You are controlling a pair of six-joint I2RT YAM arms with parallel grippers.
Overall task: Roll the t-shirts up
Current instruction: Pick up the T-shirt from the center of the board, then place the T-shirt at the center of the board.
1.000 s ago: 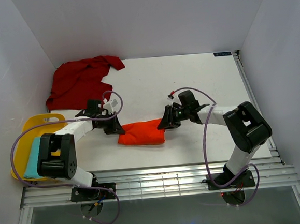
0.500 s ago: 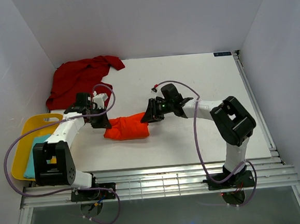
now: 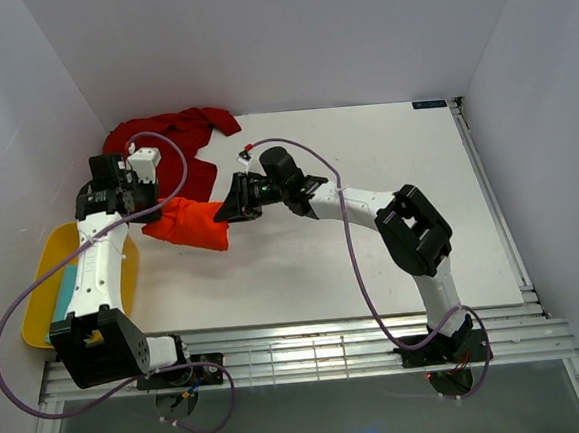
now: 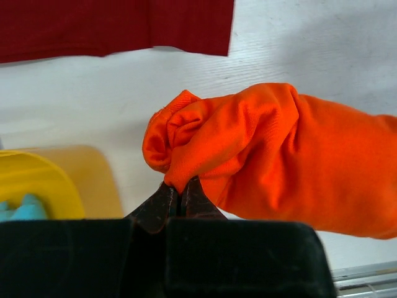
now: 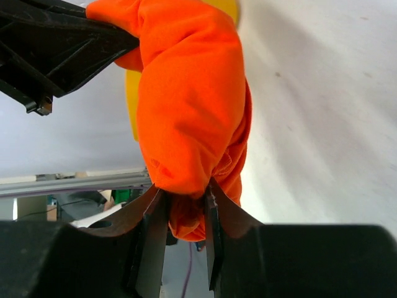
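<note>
**Item 1: orange shirt** [image 3: 188, 224]
- Rolled into a thick bundle and strung between the two sets of jaws, over the left part of the counter [image 3: 387, 179].
- Left end pinched in the left jaws, pressed together on a fold of cloth with the tips all but meeting.
- Right end caught in the right jaws, held narrowly apart by a wad of cloth squeezed between them.
- Bundle slightly slanted, the left end toward the yellow tray [image 3: 33, 297] and the right end toward the middle of the counter.
- Close beside the near hem of the dark red shirt [image 3: 168, 136].
- Contact between the underside and the counter: cannot tell.

**Item 2: dark red shirt**
- Spread loose and crumpled at the far left corner of the counter.
- Free of both sets of jaws.

**Item 3: yellow tray**
- At the left edge of the counter, on the near side.
- Holding a light blue cloth [image 3: 65, 289].

**Writing**
- Small dark label [image 3: 428, 104] at the far right corner of the counter, lettering too small to read.

**Count**
- Shirts: two, one orange and one dark red.
- Trays: one.
- Light blue cloths: one.
- Labels: one.
- Sets of jaws: two, both closed on the same orange shirt.
</note>
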